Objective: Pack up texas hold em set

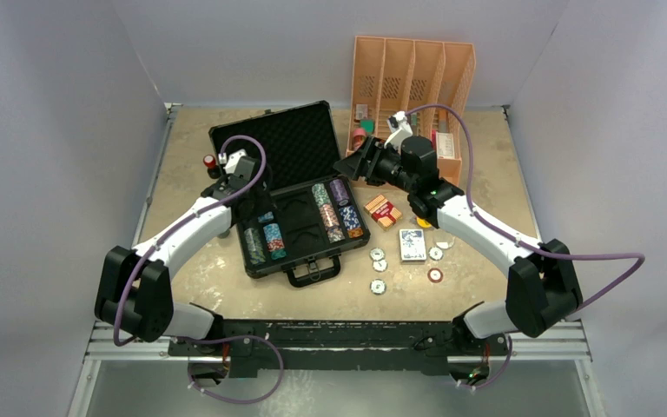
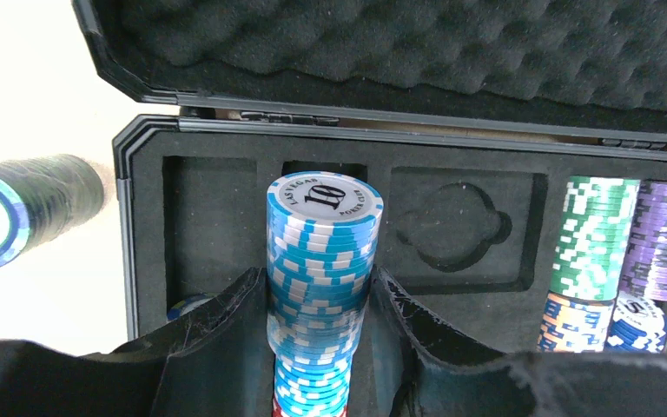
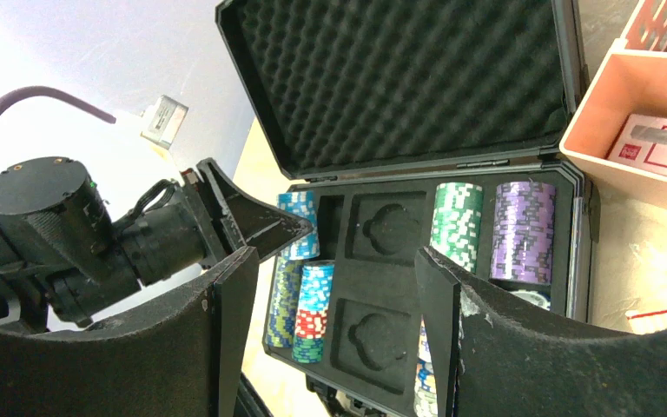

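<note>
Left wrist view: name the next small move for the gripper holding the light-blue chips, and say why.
Probably lower the stack straight down until it seats. The left gripper is shut on the light-blue chip stack, held tilted on its side over the empty foam slots at the back left of the open briefcase. Its fingers hide whether the stack's bottom already rests in the foam.

The left arm (image 1: pixel 182 228) and right arm (image 1: pixel 485 233) have white link shells, black joint housings and looping purple cables (image 1: pixel 612 257).
</note>
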### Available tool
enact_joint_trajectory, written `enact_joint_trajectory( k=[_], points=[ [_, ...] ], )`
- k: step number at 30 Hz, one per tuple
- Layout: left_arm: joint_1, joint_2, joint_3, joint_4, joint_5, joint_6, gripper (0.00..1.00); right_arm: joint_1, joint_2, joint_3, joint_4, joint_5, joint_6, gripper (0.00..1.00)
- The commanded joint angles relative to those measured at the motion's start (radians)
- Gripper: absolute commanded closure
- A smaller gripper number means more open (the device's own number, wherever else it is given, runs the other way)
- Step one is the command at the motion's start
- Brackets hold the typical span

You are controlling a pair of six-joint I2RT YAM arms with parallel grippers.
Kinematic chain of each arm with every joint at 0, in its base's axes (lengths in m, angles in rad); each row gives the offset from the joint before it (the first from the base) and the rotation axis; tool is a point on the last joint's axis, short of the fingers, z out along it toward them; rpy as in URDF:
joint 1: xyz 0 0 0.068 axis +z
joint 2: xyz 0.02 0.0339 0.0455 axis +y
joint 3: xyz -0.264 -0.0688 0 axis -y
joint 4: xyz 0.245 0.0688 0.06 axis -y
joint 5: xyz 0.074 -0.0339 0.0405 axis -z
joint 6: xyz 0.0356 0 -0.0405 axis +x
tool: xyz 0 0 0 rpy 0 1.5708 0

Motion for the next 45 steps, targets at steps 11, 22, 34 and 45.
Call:
enact_joint_trajectory(
  k=[11,22,34,45],
  points=[
    [0.004,0.095,0.051,0.069,0.02,-0.019,0.66,0.004,-0.031,-0.01,0.034,-0.037,-0.008,0.31],
    [0.006,0.164,0.101,0.043,-0.038,0.015,0.61,0.004,-0.029,-0.009,0.044,-0.038,-0.009,0.31],
    [0.011,0.17,0.177,-0.037,-0.077,0.081,0.35,0.004,-0.034,0.004,0.036,-0.05,-0.023,0.31],
    [0.033,-0.047,0.158,-0.157,-0.168,0.103,0.2,0.003,-0.027,0.028,0.019,-0.054,-0.076,0.31]
  ],
)
